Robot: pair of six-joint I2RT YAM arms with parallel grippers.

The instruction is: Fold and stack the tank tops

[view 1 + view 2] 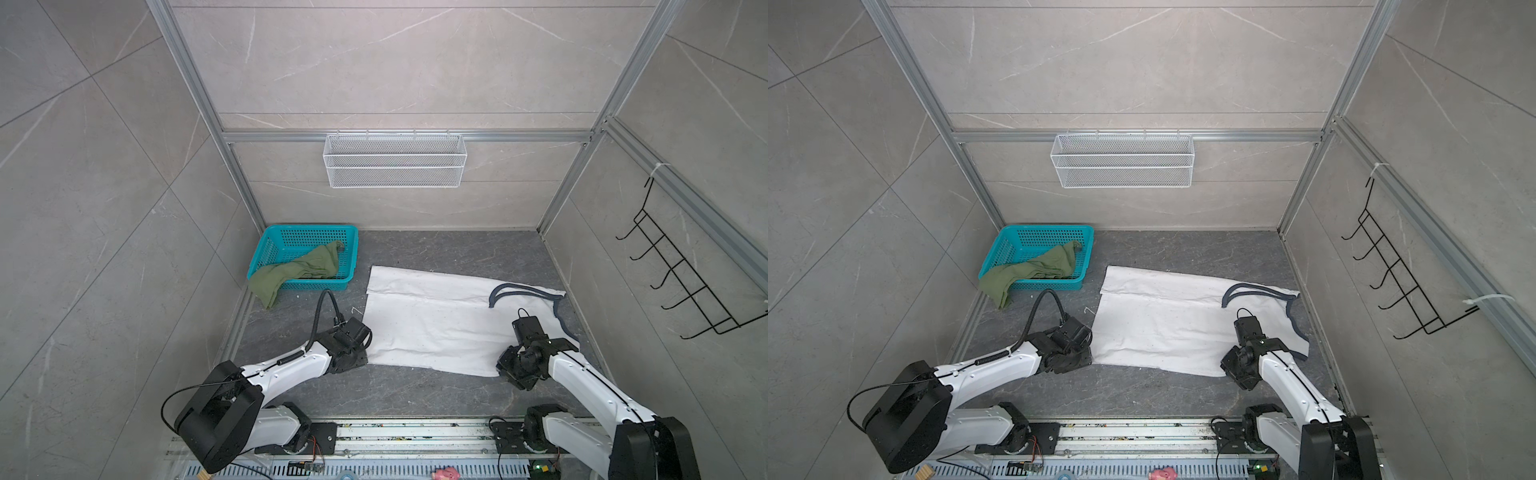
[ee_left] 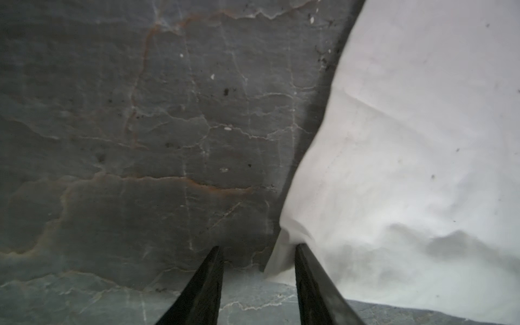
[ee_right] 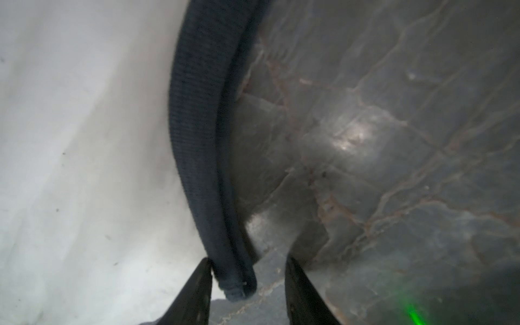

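The white tank top [image 1: 440, 320] lies spread flat on the dark stone table in both top views, its navy trim [image 1: 519, 289] toward the right. My left gripper [image 2: 257, 247] points down at its near left corner. The jaws stand apart, and the cloth's corner [image 2: 284, 253] lies between them against one finger. My right gripper [image 3: 247, 260] points down at the near right corner, open, with the end of the navy trim [image 3: 197, 126] between its fingers. The olive green tank top [image 1: 299, 270] hangs crumpled over the front rim of the basket.
The teal plastic basket [image 1: 311, 228] sits at the back left of the table. A white wire shelf [image 1: 395, 160] hangs on the back wall and a black hook rack [image 1: 681, 270] on the right wall. Aluminium frame posts and walls close in the table.
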